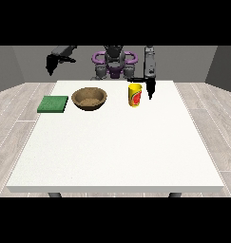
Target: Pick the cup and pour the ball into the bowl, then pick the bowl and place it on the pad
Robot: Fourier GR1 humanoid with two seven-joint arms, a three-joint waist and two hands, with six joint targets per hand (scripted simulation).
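Large white tabletop (117, 156), seen from across, with the robot (114, 61) small at the far edge. Yellow cup (135, 95) with a red mark on its side, upright on the far right part of the tabletop. Ball out of sight (perhaps inside the cup, cannot tell). Brown bowl (89, 98) upright to the cup's left, apart from it, near the far edge as well; nothing plainly visible inside beyond its mottled brown floor. Green pad (53, 104) flat at the left edge of the tabletop, just beside the bowl but not touching it.

Hand at the view's right (149, 88) hanging down from a lowered forearm, just beside the cup on its right, fingers pointing down towards the tabletop, a thin dark part reaching sideways near the cup's rim; grasping the cup or merely next to it, cannot tell, and fingers released or clenched likewise not readable. Hand at the view's left (51, 63) raised well above and behind the table's far left corner, clear of pad and bowl, grasping nothing visible; fingers too small to read, so released or clenched cannot be told.
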